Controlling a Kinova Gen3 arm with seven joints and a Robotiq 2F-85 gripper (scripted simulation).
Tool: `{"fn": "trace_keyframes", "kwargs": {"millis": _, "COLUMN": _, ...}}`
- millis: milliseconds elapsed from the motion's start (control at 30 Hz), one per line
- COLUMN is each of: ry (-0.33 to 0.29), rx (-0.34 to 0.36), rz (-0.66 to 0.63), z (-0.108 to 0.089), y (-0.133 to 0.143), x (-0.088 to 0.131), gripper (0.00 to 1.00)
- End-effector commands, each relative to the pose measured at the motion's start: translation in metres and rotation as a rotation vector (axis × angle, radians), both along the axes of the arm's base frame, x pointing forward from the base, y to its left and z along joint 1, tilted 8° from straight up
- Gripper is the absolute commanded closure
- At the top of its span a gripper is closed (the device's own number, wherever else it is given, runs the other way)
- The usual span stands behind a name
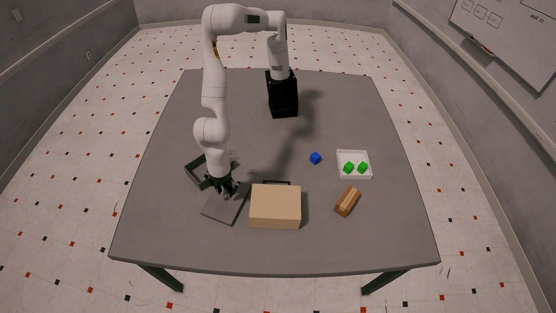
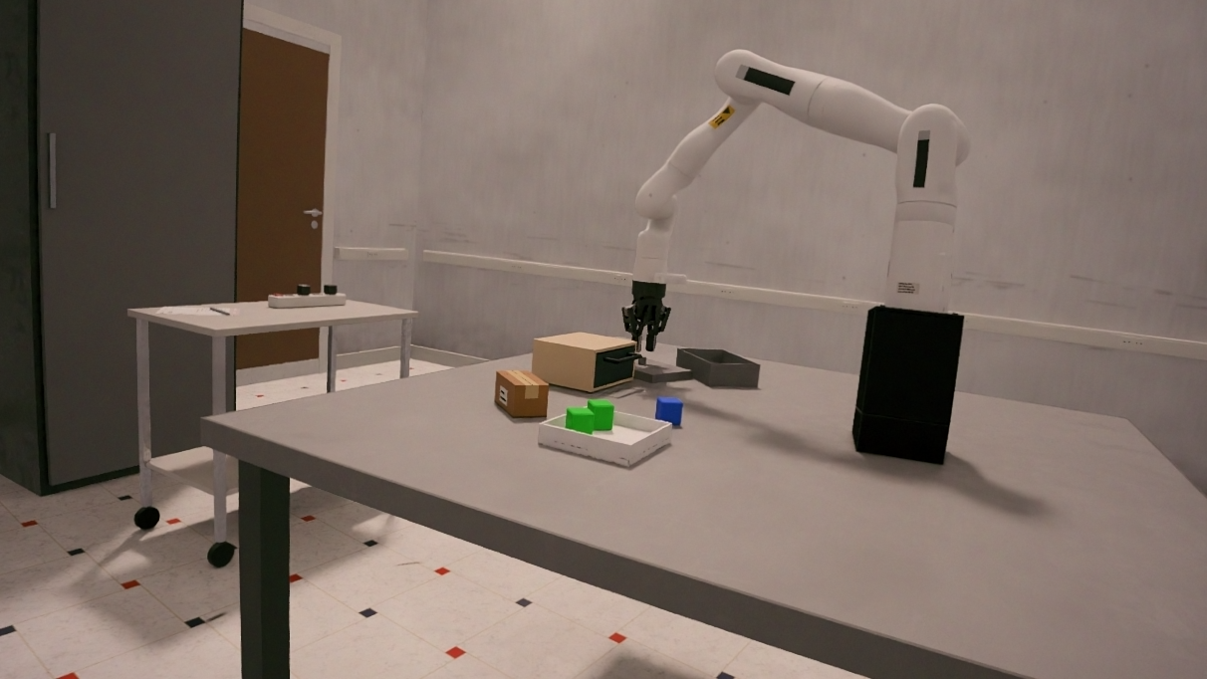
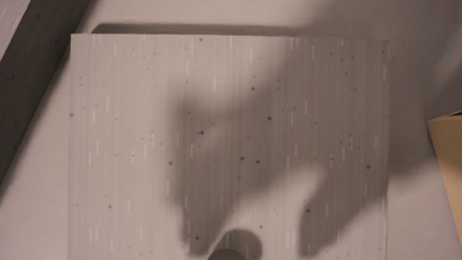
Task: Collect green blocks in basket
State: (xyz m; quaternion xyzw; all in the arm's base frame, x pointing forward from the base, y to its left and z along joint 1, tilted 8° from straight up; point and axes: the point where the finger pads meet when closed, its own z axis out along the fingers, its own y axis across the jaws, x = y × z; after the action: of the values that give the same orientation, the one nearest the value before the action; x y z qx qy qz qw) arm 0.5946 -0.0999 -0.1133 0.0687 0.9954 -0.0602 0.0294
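Note:
My gripper [image 1: 227, 194] [image 2: 645, 346] is partly open and empty, pointing down just above the lid's knob [image 2: 641, 361] [image 3: 226, 255]; its fingers do not show in the wrist view. The grey lid [image 1: 219, 211] [image 2: 662, 373] [image 3: 126, 115] lies on the table. The metal box [image 1: 193, 179] [image 2: 730, 372] [image 3: 32, 65] stands uncovered beside it, its inside partly hidden by the arm. Two green blocks [image 1: 348, 167] [image 1: 362, 167] [image 2: 579, 419] [image 2: 600, 414] sit in the white basket [image 2: 591, 444]. The light wooden cabinet [image 1: 275, 200] [image 2: 570, 359] [image 3: 447, 141] has its dark drawer front [image 2: 608, 368] apparently shut.
A blue block [image 1: 315, 158] [image 2: 668, 411] lies on the table between cabinet and basket. A brown carton [image 1: 347, 201] [image 2: 520, 394] stands near the basket. The cabinet is close to the lid's side, and its drawer handle [image 1: 276, 181] sticks out toward the arm's base.

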Motion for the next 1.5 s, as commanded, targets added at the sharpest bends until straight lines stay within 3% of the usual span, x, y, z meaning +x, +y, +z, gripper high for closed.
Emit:
{"fn": "trace_keyframes", "kwargs": {"millis": 0, "ry": -0.002, "rx": 0.000, "rz": 0.000, "z": 0.000, "y": 0.000, "x": 0.001, "gripper": 0.52}}
{"fn": "trace_keyframes", "kwargs": {"millis": 1467, "ry": -0.002, "rx": 0.000, "rz": 0.000, "z": -0.023, "y": -0.003, "x": 0.002, "gripper": 0.52}}
